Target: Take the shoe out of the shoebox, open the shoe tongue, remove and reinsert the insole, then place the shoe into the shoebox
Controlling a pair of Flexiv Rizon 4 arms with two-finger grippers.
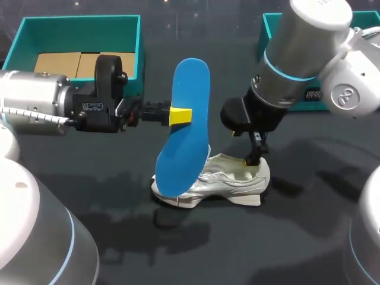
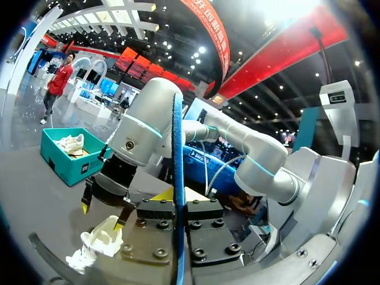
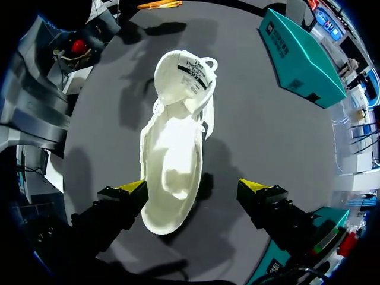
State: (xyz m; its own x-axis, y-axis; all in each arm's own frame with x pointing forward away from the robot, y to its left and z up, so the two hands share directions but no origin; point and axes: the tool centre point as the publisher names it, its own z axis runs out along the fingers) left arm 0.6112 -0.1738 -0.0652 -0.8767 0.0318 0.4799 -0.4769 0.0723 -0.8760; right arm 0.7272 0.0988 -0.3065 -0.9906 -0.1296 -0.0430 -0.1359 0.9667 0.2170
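— What is the table like?

— The table [image 1: 249, 249] is dark grey and flat, with a dull sheen and soft shadows across it.

— What lies on it?

— A white shoe [image 1: 228, 181] stands on its sole near the middle, toe to the left and heel to the right. Its shadow falls on the table just beside it.

— Anything else?

— Two teal boxes, open at the top, both well apart from the shoe. The left box [image 1: 77, 32] sits at the far left. The right box [image 1: 272, 27] sits at the far right, mostly hidden.
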